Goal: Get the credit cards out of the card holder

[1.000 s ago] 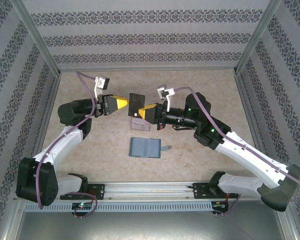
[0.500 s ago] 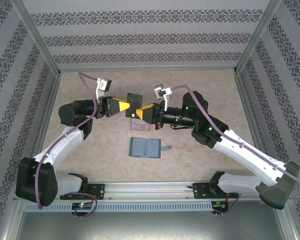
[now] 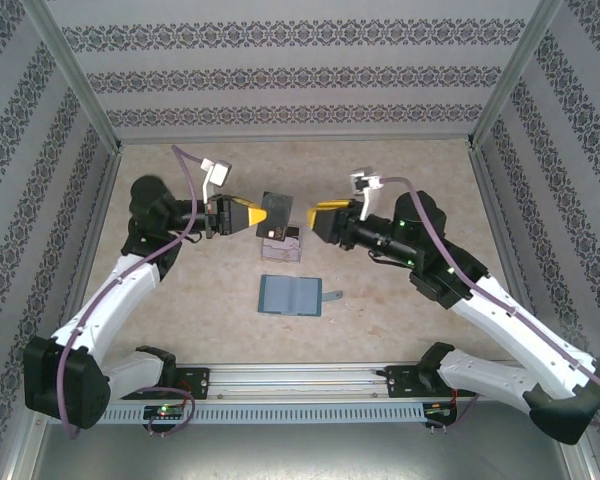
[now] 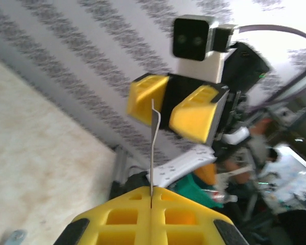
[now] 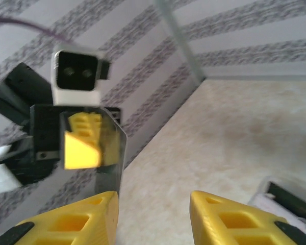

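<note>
The teal card holder (image 3: 290, 295) lies open and flat on the table, its strap tab pointing right. Above the table my left gripper (image 3: 258, 212) is shut on a black credit card (image 3: 278, 209). In the left wrist view that card (image 4: 153, 148) stands edge-on out of the closed left gripper (image 4: 153, 198). My right gripper (image 3: 309, 214) hangs open just right of the card, apart from it. In the right wrist view the glossy card (image 5: 94, 153) stands beside the left finger of the open right gripper (image 5: 153, 217), nothing between the fingers. More credit cards (image 3: 283, 243) lie below in a clear tray.
The clear plastic tray (image 3: 265, 248) sits on the table under both grippers, just behind the card holder, and shows in the right wrist view at the lower right (image 5: 285, 196). Patterned walls and metal posts close the table in on three sides.
My right gripper has opened, let go of the black card and drawn back to the right. The left gripper has shut on the card and now holds it alone.
</note>
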